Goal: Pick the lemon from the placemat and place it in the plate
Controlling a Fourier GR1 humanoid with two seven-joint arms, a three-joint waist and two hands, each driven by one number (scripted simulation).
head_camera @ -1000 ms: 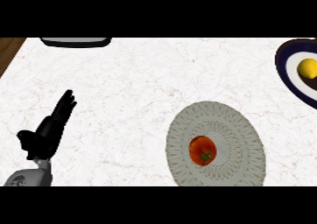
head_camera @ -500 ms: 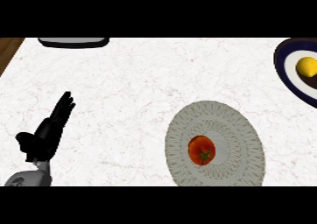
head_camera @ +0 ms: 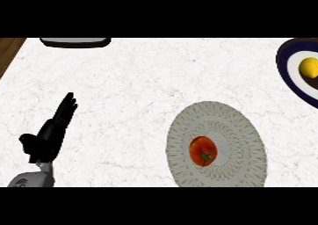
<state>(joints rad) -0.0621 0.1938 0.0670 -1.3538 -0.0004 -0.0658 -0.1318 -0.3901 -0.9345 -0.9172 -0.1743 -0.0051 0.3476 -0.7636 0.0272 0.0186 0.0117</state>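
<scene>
A yellow lemon (head_camera: 311, 67) lies on a round dark-blue plate (head_camera: 284, 61) with a white ring, cut off by the view's right edge. A grey woven round placemat (head_camera: 243, 132) lies lower right of centre, and a red tomato (head_camera: 203, 150) sits on it. My left hand (head_camera: 50, 134) rests at the lower left with straight fingers pointing up, holding nothing, far from the lemon. My right hand does not show.
The white marble counter (head_camera: 135, 88) spans the view. A grey, dark-rimmed object (head_camera: 74, 42) is cut off at the top left. A brown wooden strip (head_camera: 5, 52) borders the counter's upper-left edge.
</scene>
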